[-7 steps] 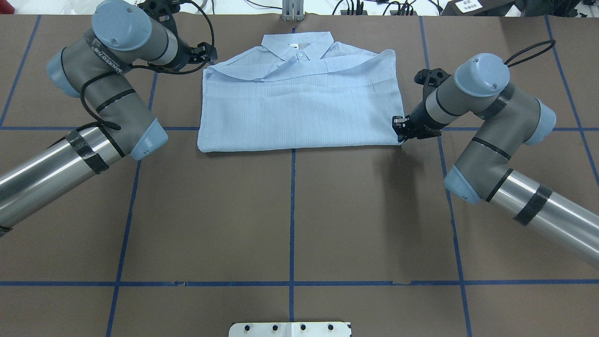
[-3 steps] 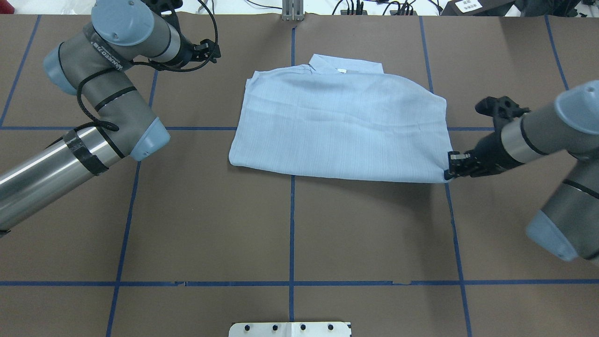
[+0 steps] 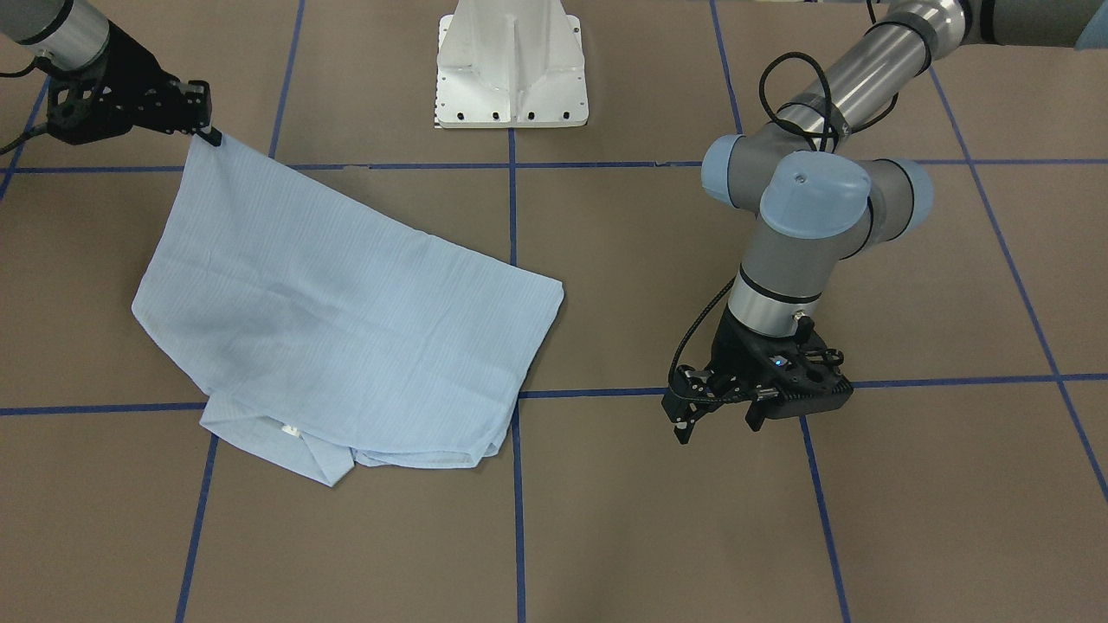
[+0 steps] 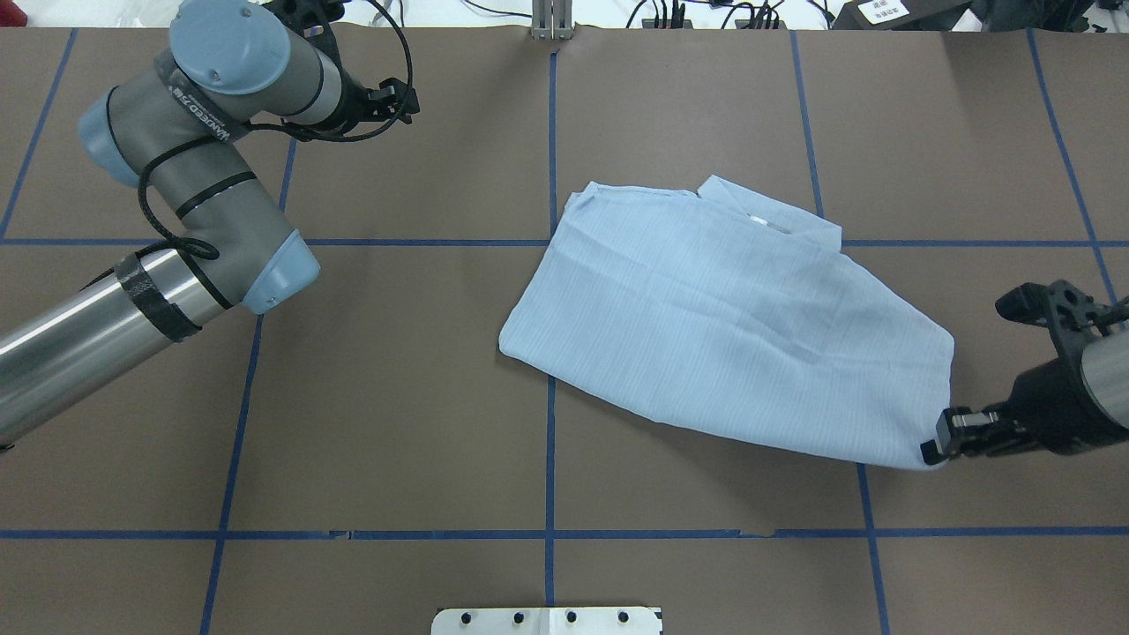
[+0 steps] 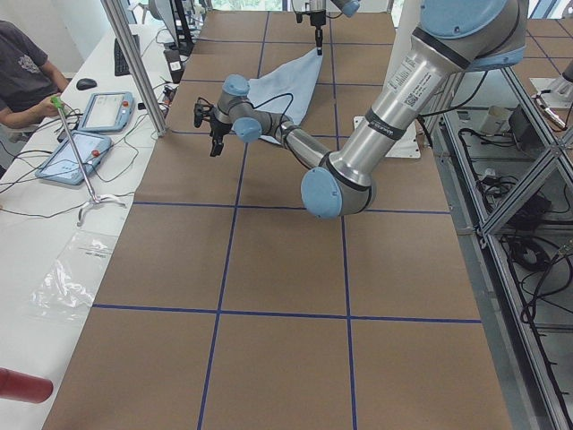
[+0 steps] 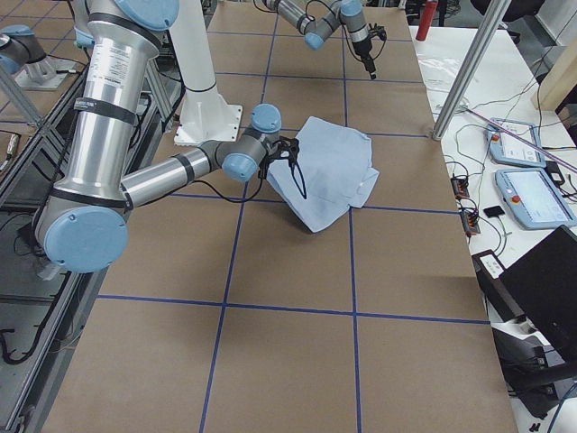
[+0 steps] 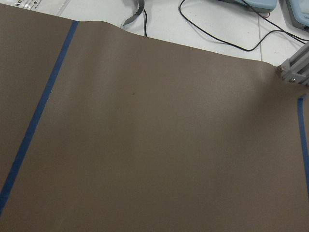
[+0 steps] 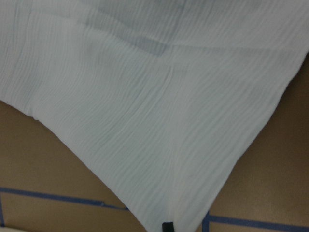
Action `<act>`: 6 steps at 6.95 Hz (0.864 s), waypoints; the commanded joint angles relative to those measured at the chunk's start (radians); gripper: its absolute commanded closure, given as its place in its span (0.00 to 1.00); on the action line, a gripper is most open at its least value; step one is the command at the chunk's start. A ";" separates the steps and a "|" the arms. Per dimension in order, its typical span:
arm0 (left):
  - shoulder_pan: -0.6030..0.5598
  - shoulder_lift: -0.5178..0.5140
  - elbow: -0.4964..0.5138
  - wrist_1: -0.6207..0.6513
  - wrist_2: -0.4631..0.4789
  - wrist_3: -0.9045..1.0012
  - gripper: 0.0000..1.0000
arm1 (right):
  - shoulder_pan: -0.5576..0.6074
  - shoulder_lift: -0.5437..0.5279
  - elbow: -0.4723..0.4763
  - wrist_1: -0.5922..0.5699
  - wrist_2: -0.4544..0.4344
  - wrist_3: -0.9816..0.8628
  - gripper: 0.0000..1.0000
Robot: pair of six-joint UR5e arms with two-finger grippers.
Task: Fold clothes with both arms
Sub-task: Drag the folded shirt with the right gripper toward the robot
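Observation:
The light-blue shirt lies folded and askew on the brown table, right of centre, with its collar at the far edge. It also shows in the front view. My right gripper is shut on the shirt's near right corner and holds that corner well above the table; it shows at the front view's top left. The right wrist view shows the fabric spreading away from a black fingertip. My left gripper is open and empty, far left of the shirt, near the table's far side.
The white pedestal base stands at the near middle edge. Blue tape lines grid the table. An aluminium post, cables and tablets lie beyond the far edge, where a person sits.
My right gripper has dragged the shirt by its corner to the right and toward the robot, turning it askew. The left arm has barely moved.

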 commanded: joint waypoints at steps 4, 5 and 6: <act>0.029 0.035 -0.073 0.001 -0.001 -0.005 0.02 | -0.310 0.038 0.075 0.005 0.041 0.009 0.00; 0.042 0.035 -0.080 0.001 -0.001 -0.005 0.02 | -0.312 0.097 0.052 0.005 0.023 0.009 0.00; 0.076 0.035 -0.098 0.003 -0.003 -0.005 0.02 | -0.265 0.173 0.022 0.005 -0.044 0.007 0.00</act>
